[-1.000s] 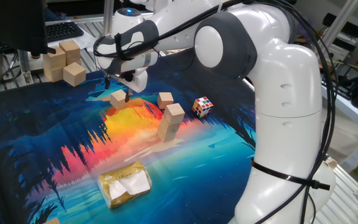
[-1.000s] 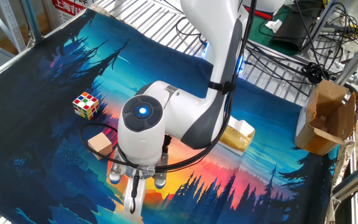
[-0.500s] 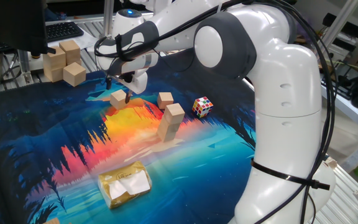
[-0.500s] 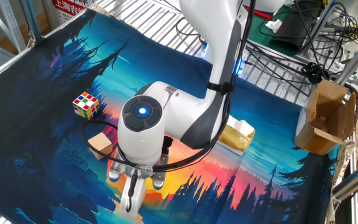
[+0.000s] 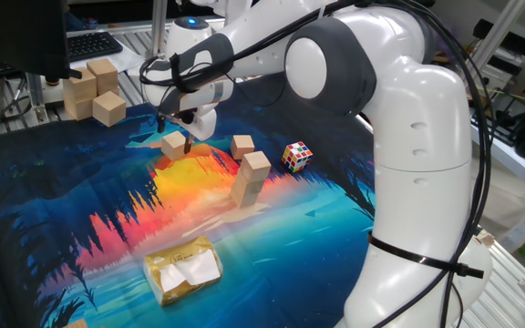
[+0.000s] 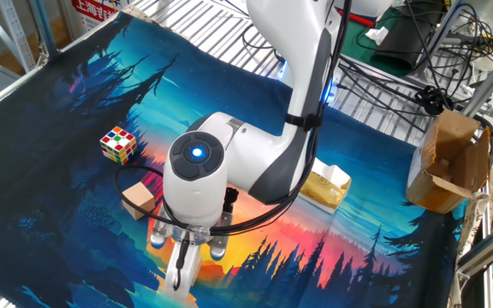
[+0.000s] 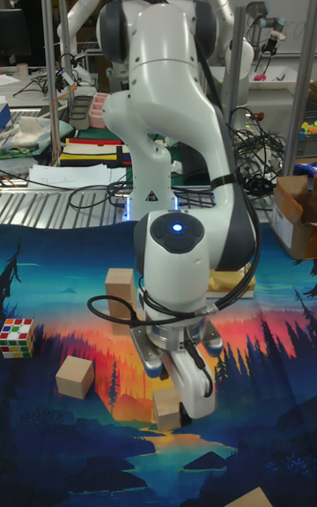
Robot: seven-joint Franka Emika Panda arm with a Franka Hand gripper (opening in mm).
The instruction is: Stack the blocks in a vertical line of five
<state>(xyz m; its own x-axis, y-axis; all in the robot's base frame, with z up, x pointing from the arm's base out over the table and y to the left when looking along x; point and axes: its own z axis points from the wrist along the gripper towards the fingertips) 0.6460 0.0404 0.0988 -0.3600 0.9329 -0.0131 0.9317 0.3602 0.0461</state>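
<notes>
A small tan block (image 5: 172, 144) lies on the painted mat, and my gripper (image 5: 174, 135) hangs right over it, open, with one finger on each side. In the tall fixed view the same block (image 7: 167, 407) sits beside the gripper (image 7: 180, 401). The other fixed view has the hand (image 6: 182, 267) covering it. Another single block (image 5: 241, 146) (image 6: 138, 198) (image 7: 76, 377) lies close by. A short leaning stack of blocks (image 5: 252, 177) (image 7: 118, 290) stands in the middle of the mat.
A multicoloured puzzle cube (image 5: 297, 156) (image 6: 118, 144) (image 7: 16, 336) lies beside the stack. Larger pale wooden blocks (image 5: 94, 89) sit at the back left. A gold packet (image 5: 183, 270) (image 6: 328, 186) lies near the front. A cardboard box (image 6: 446, 162) stands on a corner of the mat.
The gripper has shifted slightly and settled a little lower around the block. The blocks have not moved.
</notes>
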